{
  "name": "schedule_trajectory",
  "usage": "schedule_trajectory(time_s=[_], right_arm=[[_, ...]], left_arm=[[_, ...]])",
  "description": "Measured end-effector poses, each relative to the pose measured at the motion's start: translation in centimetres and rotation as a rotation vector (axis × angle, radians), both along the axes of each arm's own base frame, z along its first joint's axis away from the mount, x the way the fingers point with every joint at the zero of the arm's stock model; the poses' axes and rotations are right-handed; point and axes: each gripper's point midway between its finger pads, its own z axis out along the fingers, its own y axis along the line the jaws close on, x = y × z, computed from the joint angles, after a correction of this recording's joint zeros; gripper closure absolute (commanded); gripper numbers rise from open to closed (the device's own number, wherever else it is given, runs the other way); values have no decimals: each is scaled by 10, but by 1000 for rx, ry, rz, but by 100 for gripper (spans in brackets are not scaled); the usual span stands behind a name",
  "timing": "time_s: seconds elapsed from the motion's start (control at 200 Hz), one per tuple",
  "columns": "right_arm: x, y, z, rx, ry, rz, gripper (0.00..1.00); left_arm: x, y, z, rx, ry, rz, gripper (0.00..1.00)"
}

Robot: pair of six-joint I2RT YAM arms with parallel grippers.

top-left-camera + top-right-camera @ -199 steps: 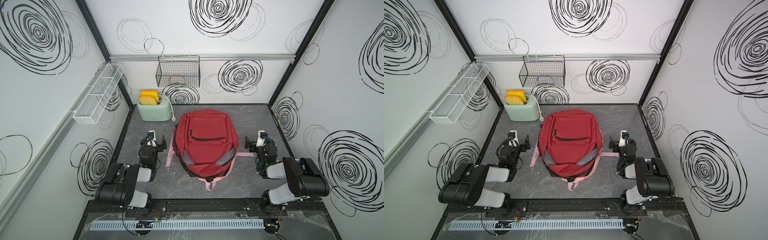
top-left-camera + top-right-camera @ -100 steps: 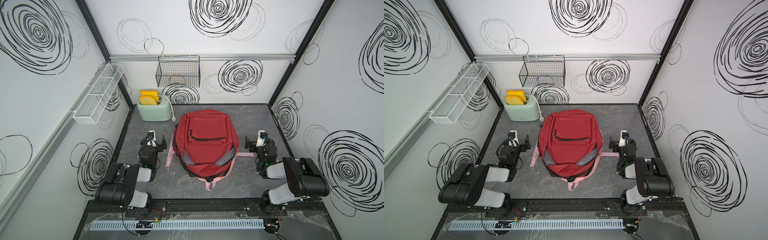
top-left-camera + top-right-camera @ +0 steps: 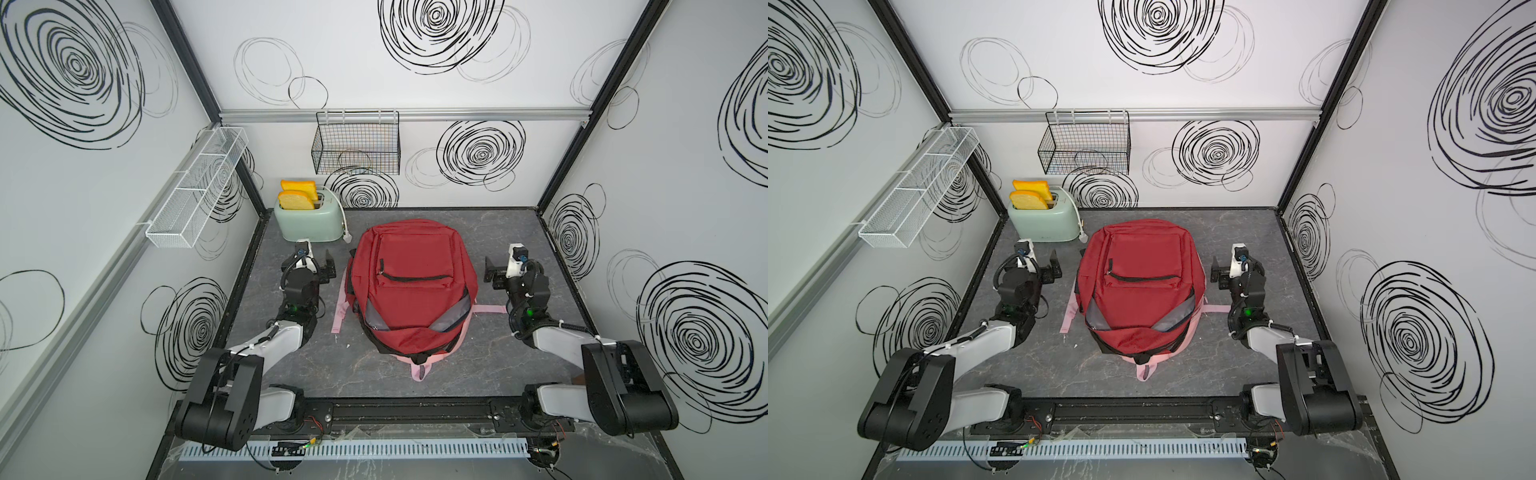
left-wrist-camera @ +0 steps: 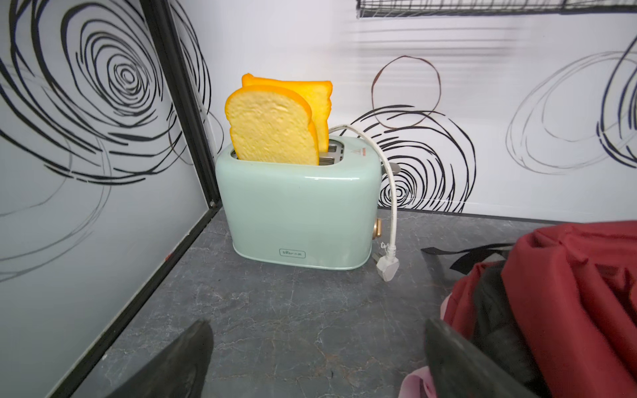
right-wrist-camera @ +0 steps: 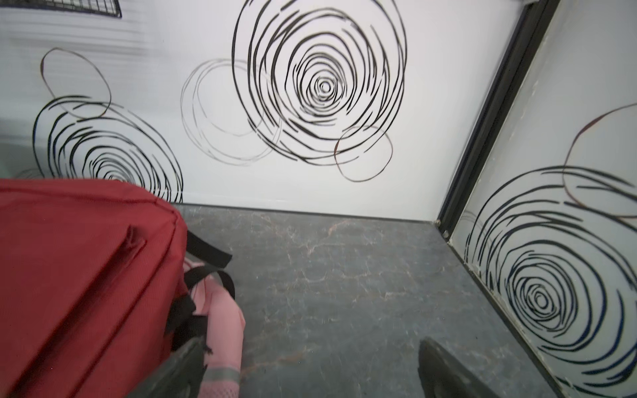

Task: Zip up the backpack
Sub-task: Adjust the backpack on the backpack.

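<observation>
Backpack [image 3: 411, 286] flat on counter [image 3: 498, 232], main zipper [image 3: 409, 329] shut — left and right jaws spread wide, empty, flanking it.

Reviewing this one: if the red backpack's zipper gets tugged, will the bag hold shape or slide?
Probably floppy: the red backpack sags flat and its main zipper looks shut. It looks nearly empty, so it may slide on the table unless pinned.

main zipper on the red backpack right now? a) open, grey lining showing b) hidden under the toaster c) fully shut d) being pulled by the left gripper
c: the backpack looks shut at the end nearest the arm bases, with grey trim visible, while the left gripper and right gripper sit open at its sides, holding nothing.
</observation>
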Motion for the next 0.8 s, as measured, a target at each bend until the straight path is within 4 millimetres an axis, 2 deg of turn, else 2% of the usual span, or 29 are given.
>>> schedule_trajectory(time_s=[0.155, 0.25, 0.41, 0.49, 0.56, 0.685, 0.725, 0.8], right_arm=[[5, 8, 23, 70, 13, -41, 1], [10, 13, 33, 143, 58, -50, 1], [10, 20, 59, 284, 89, -35, 1], [1, 19, 64, 358, 104, -32, 1], [-7, 10, 66, 442, 118, -57, 1], [-17, 0, 77, 538, 88, -35, 1], [-18, 5, 78, 546, 90, -14, 1], [-18, 33, 78, 524, 122, 55, 1]], left_arm=[[10, -2, 14, -120, 62, 44, 2], [13, -7, 32, -189, 70, 34, 2], [-7, -17, 50, -326, 29, -18, 2], [-25, -21, 44, -387, 8, -47, 2], [-37, -25, 34, -412, 16, -78, 2], [-41, -45, 28, -422, 37, -146, 2], [-41, -54, 28, -423, 40, -173, 2], [-40, -75, 28, -416, 54, -228, 2]])
